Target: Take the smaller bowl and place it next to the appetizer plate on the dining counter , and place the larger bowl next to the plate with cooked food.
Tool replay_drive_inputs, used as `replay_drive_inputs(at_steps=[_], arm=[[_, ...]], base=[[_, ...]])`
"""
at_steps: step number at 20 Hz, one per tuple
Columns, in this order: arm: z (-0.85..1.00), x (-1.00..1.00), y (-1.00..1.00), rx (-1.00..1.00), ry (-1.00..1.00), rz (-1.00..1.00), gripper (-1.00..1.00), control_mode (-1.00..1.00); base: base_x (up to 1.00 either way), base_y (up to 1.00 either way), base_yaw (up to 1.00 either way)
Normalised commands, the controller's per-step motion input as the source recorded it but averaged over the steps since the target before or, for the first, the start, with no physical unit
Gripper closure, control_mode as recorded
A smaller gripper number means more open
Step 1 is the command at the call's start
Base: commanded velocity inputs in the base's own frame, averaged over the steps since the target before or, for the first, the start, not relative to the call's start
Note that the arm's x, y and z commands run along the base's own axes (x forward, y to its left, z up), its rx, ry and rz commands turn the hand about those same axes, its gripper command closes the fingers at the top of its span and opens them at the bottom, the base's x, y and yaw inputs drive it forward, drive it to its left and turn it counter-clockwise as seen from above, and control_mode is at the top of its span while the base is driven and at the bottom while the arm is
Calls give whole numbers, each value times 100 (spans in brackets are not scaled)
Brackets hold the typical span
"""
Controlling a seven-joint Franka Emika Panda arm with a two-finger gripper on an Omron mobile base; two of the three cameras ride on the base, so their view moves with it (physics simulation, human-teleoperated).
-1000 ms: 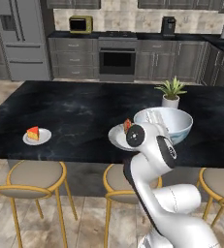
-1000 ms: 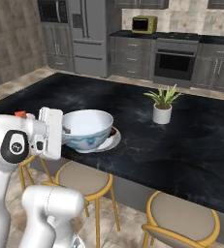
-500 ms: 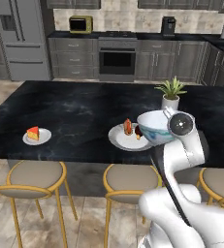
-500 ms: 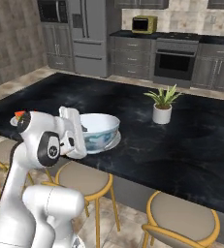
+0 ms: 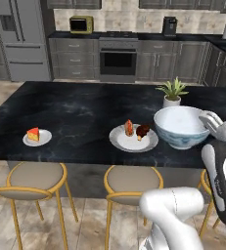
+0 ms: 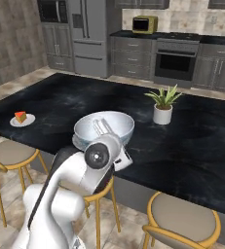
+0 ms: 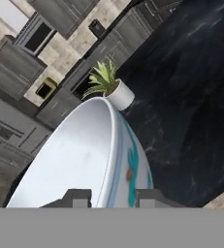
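lrg bowl [image 5: 182, 127] held above dining counter [image 5: 80, 117], just right of cooked-food plate [image 5: 133, 138] | gripper [image 7: 112, 197] clamped on its rim, 1 finger inside, 1 outside | potted plant [image 5: 172, 93] behind | appetizer plate [image 5: 36, 137] far left

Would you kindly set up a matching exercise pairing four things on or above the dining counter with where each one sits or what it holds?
Things:
1. larger bowl
2. appetizer plate
3. plate with cooked food
4. potted plant

Descriptions:
A. holds a red wedge, far left on the dining counter
B. rim gripped between the fingers
C. white pot behind the bowl
D. just left of the bowl

Pairs: 1-B, 2-A, 3-D, 4-C
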Motion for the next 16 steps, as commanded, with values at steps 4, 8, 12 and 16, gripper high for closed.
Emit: replay_drive_inputs(at_steps=[4, 8, 12, 16], arm=[[-25, 0, -100, 6, -27, 51, 100, -100], [-22, 0, -100, 8, -9, 44, 100, -100], [-1, 21, -94, 11, 0, 25, 100, -100], [0, 54, -89, 8, 7, 13, 100, -100]], base=[[0, 0, 0], [0, 0, 0], [0, 0, 0], [0, 0, 0]])
